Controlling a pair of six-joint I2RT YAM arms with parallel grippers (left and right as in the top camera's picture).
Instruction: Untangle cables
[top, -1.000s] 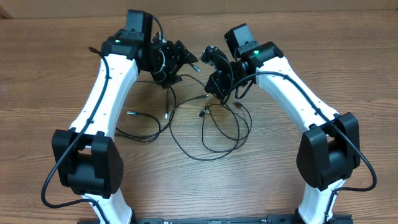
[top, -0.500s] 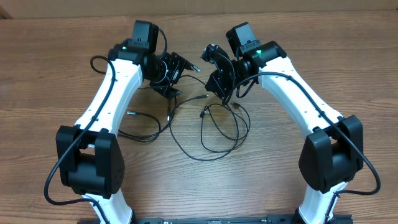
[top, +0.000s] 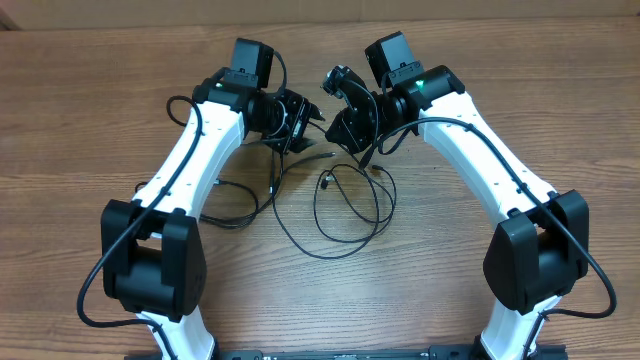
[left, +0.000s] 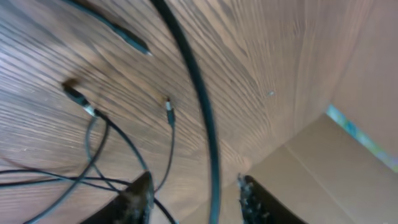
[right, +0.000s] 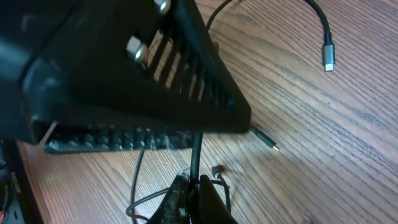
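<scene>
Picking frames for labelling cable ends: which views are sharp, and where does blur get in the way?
Overhead: sharp, evenly lit; thin black cables stand out on the brown wooden table. Left wrist: smeared throughout, the cable crossing the left gripper a soft streak. Right wrist: a big blurred black part near the lens covers the upper left; the silver-tipped plug is crisp.

No text or number seems legible on the cables, arms or table; wrist views are blurred.
</scene>
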